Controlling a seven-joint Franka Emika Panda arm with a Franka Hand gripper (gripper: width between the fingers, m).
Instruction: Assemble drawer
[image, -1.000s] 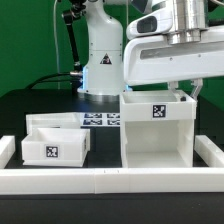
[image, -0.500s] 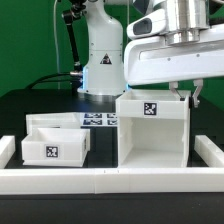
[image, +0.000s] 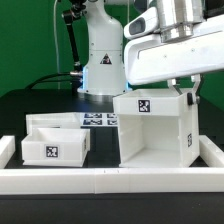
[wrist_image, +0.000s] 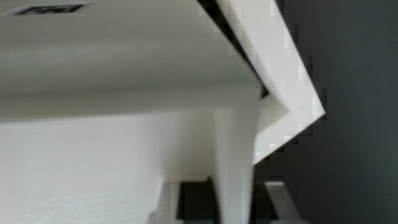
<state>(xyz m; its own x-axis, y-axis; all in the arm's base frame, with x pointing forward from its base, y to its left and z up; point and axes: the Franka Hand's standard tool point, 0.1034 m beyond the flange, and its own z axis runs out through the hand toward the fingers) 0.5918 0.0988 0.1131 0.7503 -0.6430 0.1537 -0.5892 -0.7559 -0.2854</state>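
Observation:
The drawer's large white open-fronted housing (image: 152, 130) stands at the exterior view's right, turned a little so that its side wall with a tag shows. My gripper (image: 188, 96) comes down from above and is shut on the top edge of that side wall. In the wrist view the gripper (wrist_image: 237, 205) has its two dark fingers (wrist_image: 196, 203) on either side of the thin white wall (wrist_image: 240, 150). Two small shallow trays sit at the exterior view's left, the front one (image: 52, 152) tagged, the other (image: 50, 124) right behind it.
A low white rail (image: 110, 181) edges the table at the front and sides. The marker board (image: 100, 120) lies flat between the trays and the housing. The arm's white base (image: 100, 60) stands behind, with a green backdrop.
The housing, held by the gripper, has turned slightly, so its tagged side wall now shows. The trays have not moved.

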